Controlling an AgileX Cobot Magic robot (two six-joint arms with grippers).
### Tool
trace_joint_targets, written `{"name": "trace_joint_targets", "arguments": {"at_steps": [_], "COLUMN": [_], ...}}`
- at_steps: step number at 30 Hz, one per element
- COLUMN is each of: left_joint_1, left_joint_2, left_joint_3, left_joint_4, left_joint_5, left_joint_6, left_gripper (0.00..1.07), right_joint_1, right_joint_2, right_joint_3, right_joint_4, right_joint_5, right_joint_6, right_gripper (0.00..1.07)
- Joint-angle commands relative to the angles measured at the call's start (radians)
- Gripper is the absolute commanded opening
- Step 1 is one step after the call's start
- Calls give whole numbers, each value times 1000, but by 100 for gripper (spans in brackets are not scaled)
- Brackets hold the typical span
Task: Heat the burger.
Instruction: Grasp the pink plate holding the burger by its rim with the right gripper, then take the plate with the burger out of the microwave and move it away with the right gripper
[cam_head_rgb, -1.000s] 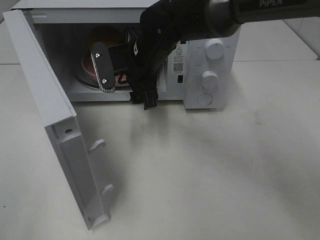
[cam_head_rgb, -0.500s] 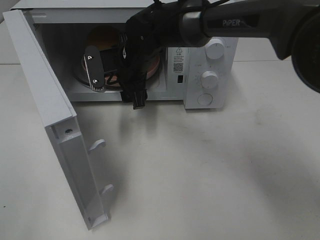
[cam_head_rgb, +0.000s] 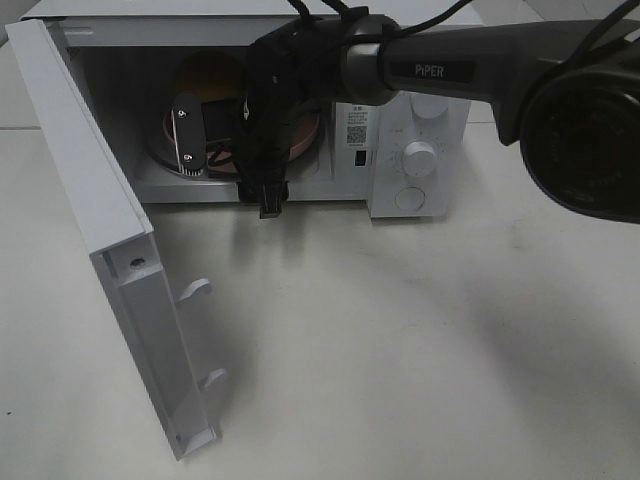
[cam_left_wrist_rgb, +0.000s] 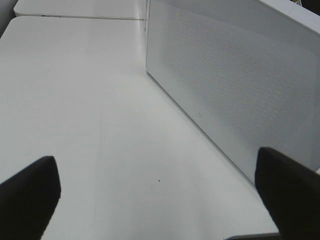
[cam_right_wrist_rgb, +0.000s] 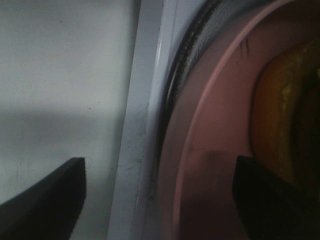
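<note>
The burger (cam_head_rgb: 208, 72) sits on a round pink plate (cam_head_rgb: 306, 137) inside the open white microwave (cam_head_rgb: 415, 120); only its brown bun top shows behind the arm. In the right wrist view the bun's yellow-brown edge (cam_right_wrist_rgb: 285, 110) lies on the pink plate (cam_right_wrist_rgb: 210, 145), which rests on the turntable. My right gripper (cam_head_rgb: 198, 140) reaches into the cavity from the right. Its fingers are spread wide, one over the plate and one over the sill, and hold nothing (cam_right_wrist_rgb: 160, 200). My left gripper (cam_left_wrist_rgb: 160, 200) is open and empty, low over the table beside the microwave's perforated panel (cam_left_wrist_rgb: 235, 85).
The microwave door (cam_head_rgb: 100, 210) stands swung open to the left front, with two latch hooks (cam_head_rgb: 195, 290) sticking out. Two knobs (cam_head_rgb: 420, 157) are on the control panel at right. The white table (cam_head_rgb: 400, 340) stretches in front.
My right arm has moved left and deeper into the microwave; the visible finger has shifted left over the plate. The plate, burger and door have not moved.
</note>
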Motion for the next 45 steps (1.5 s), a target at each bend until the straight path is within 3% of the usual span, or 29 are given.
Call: {"name": "trace_joint_targets", "arguments": {"at_steps": [1, 5, 8, 9, 10, 11, 12, 13, 14, 15, 16, 37, 45], "left_joint_1": [2, 2, 2, 2, 2, 2, 2, 2, 2, 2, 2, 2, 2], "left_joint_2": [-20, -20, -20, -20, -20, -20, -20, -20, -20, -20, -20, -20, -20], "left_joint_3": [3, 3, 3, 3, 3, 3, 3, 3, 3, 3, 3, 3, 3], "left_joint_4": [-6, -6, -6, -6, -6, -6, -6, -6, -6, -6, -6, -6, -6], "left_joint_5": [-9, -9, -9, -9, -9, -9, -9, -9, -9, -9, -9, -9, -9], "left_joint_6": [-1, -1, -1, -1, -1, -1, -1, -1, -1, -1, -1, -1, -1], "left_gripper": [98, 98, 98, 98, 98, 98, 98, 98, 98, 98, 98, 98, 98], "right_joint_1": [-11, -20, -22, -22, -22, -22, -22, -22, -22, -22, -22, -10, -8], "right_joint_2": [13, 21, 29, 29, 29, 29, 29, 29, 29, 29, 29, 18, -74], "right_joint_3": [-11, -11, -11, -11, -11, -11, -11, -11, -11, -11, -11, -3, 137], "right_joint_4": [28, 53, 57, 57, 57, 57, 56, 56, 56, 57, 59, 51, 51], "right_joint_5": [6, 0, -3, -3, -4, -4, -4, -3, -3, -3, -2, 17, -111], "right_joint_6": [-3, -19, -32, -34, -40, -40, -40, -40, -40, -40, -40, -95, -133], "right_gripper": [78, 75, 66, 61, 48, 48, 39, 21, 21, 14, 0, 0, 0]}}
